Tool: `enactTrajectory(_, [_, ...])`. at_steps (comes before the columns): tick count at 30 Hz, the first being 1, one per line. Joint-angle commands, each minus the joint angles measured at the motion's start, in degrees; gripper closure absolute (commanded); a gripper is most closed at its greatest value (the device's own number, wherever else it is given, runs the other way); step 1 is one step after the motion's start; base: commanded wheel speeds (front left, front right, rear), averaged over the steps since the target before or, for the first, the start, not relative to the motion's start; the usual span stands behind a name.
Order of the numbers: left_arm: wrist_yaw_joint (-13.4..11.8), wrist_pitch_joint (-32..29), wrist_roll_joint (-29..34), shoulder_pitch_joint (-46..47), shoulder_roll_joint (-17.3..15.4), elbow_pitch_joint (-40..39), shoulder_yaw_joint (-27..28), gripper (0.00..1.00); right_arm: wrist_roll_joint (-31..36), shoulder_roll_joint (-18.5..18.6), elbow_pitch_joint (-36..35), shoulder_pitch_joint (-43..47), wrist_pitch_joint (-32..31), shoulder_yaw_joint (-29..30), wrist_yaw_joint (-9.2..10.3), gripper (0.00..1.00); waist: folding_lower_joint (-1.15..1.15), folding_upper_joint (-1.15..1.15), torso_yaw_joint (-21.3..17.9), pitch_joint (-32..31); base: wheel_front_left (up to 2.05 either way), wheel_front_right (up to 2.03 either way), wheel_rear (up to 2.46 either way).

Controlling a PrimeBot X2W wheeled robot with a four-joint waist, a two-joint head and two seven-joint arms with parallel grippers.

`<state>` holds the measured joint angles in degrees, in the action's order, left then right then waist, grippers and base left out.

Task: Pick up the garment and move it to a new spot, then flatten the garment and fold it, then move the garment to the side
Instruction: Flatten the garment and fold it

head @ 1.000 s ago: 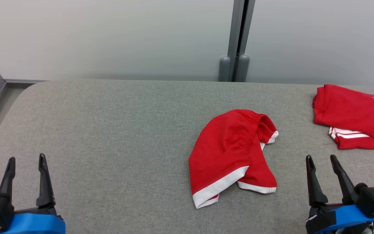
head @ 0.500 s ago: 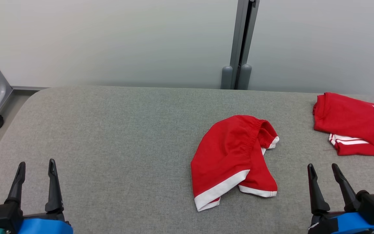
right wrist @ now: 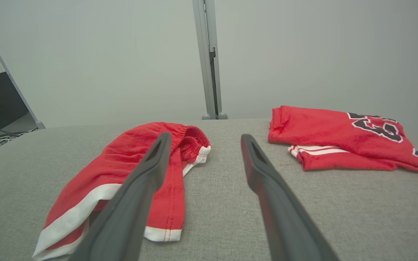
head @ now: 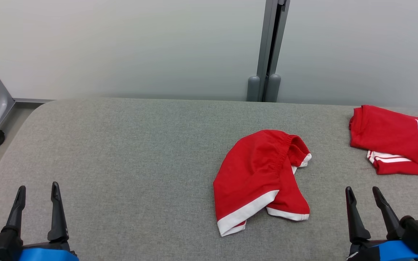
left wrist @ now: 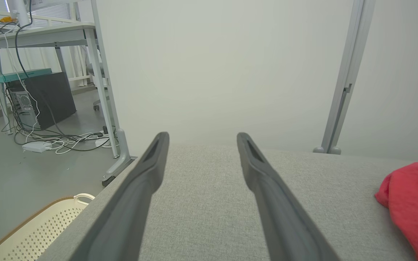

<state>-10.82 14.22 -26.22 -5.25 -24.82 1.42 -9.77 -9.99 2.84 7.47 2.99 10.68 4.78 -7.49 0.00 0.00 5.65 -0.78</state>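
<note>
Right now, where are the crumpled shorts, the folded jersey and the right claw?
crumpled shorts (head: 252,174), head view, middle of the red cloth.
folded jersey (head: 386,132), head view, red top layer.
right claw (head: 361,190), head view, midway between its open fingertips.

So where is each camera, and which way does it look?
Head view: on the robot's head, looking down at the grey table and red shorts; left fingers and right fingers show, open.
Left wrist view: on the left wrist, looking along its fingers across the table to the wall.
Right wrist view: on the right wrist, looking along its fingers at the shorts and folded jersey.
Shared: head and right wrist both show shorts and jersey.
</note>
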Motion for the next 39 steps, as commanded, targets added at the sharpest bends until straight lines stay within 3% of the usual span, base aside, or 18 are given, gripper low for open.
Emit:
enactTrajectory(1, [-0.2,0.2,-0.1,-0.4,0.1,-0.2,0.4,0.0,-0.2,0.1,-0.2,0.8,-0.1,0.2,-0.01,0.0,0.0,0.0,0.0,0.0,0.0,0.0,0.0])
enactTrajectory(39, [0.8,1.0,0.3,0.5,0.1,0.7,2.3,0.0,-0.5,0.1,1.0,0.3,-0.5,0.3,-0.01,0.0,0.0,0.0,0.3,0.2,0.0,0.0,0.0])
